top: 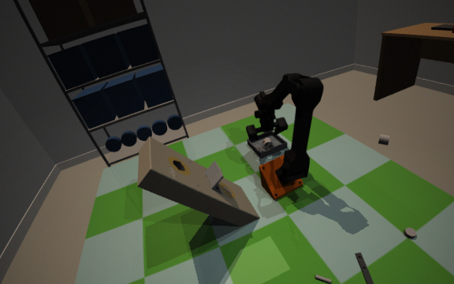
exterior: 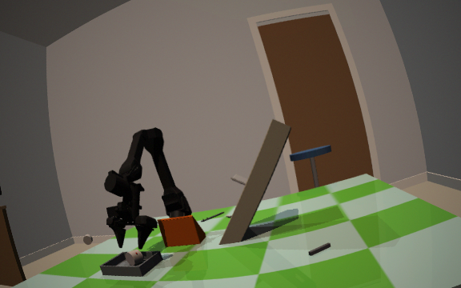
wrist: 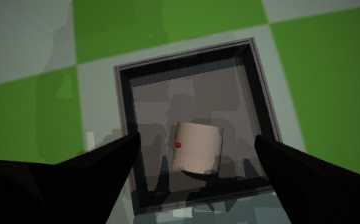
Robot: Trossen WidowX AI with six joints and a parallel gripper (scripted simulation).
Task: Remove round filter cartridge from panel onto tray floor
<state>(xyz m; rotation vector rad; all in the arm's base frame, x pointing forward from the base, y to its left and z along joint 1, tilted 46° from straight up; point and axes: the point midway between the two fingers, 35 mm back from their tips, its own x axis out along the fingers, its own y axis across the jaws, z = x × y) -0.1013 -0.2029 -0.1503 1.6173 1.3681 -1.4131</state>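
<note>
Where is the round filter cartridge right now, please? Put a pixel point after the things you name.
In the wrist view, the cartridge (top: 267, 142) (exterior: 134, 258) (wrist: 199, 148) lies inside the tray (top: 268, 155) (exterior: 121, 270) (wrist: 120, 100), near the tray's middle and between the end effector's spread fingers, touching neither.

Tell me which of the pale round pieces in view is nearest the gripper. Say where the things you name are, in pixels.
The one inside the dark tray (top: 257, 152) (exterior: 122, 271) (wrist: 267, 95), between the open fingers; the others lie outside it.

Dim room, long shadows on a checkered mat

The top view is dark, its upper left nearly black; a grey arm shadow stretches across the mat (top: 373, 173) (exterior: 318, 240) right of centre, suggesting light from the left, while a paler patch glows low in the middle; in the exterior view the wall (exterior: 154, 80) looks brighter, its edges bowed at left and right; the wrist view shows blocky shadows and black, detail-poor lower corners
</note>
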